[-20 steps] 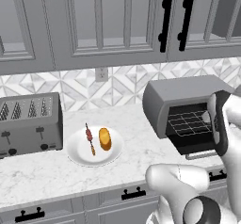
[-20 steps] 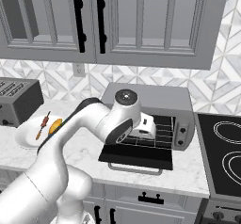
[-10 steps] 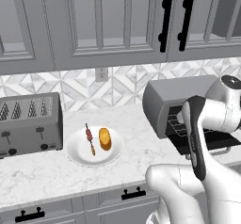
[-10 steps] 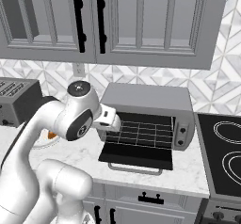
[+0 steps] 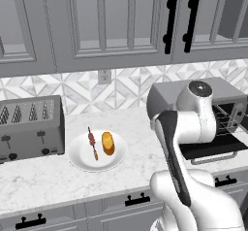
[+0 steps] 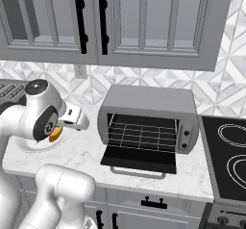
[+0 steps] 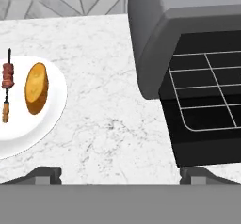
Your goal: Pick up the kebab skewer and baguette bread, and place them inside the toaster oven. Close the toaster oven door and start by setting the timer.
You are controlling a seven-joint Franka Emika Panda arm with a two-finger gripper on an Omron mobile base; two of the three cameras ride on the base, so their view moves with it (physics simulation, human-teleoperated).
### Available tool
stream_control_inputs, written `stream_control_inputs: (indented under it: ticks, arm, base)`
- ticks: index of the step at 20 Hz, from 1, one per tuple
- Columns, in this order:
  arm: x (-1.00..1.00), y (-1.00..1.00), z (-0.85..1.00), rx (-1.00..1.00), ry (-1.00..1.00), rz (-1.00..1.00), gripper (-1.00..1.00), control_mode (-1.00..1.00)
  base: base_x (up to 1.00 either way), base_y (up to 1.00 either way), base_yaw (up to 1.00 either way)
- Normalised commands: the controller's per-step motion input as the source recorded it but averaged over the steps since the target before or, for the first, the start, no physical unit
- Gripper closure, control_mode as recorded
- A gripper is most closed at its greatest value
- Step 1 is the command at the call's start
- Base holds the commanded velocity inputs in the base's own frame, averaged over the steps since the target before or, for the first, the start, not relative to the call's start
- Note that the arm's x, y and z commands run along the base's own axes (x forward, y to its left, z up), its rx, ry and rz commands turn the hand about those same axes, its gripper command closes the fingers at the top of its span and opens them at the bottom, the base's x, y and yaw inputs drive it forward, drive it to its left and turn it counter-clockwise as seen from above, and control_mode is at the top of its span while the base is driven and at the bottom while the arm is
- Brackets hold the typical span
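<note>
Swinging left over the last second, the arm has gone from right in front of the toaster oven [image 6: 148, 122] to above the counter [image 5: 135, 128] between it and the plate [image 5: 116, 158]. The gripper [image 7: 120, 173] hangs over bare marble with its jaws spread wide and nothing in them.

Both foods are untouched on the plate: the kebab skewer [image 5: 92, 142] lies on the side nearer the four-slot toaster [image 5: 30, 128], and the baguette [image 5: 108, 143] sits just beside it, on the oven side. The oven door [image 6: 139, 159] is already folded down flat and the wire rack [image 6: 143, 133] is bare.

So I'd say it's in the approach for the first pick. Next it needs to carry on left, line up over the skewer or the bread, drop down and close.
</note>
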Motion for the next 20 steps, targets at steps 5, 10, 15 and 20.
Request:
stream_control_inputs:
  ticks: [5, 10, 15, 20]
  arm:
    - [0.00, 0.97, 0.00, 0.00, 0.10, 0.00, -1.00, -1.00]
    - [0.01, 0.91, -0.02, -0.01, 0.17, -0.01, -1.00, -1.00]
    - [0.31, 0.72, -0.04, 0.00, 0.10, -0.01, -1.00, -1.00]
    - [0.25, 0.22, -0.34, 0.00, 0.04, 0.00, -1.00, -1.00]
  base:
    - [0.00, 0.00, 0.00]
    - [0.00, 0.00, 0.00]
    - [0.00, 0.00, 0.00]
    - [0.00, 0.00, 0.00]
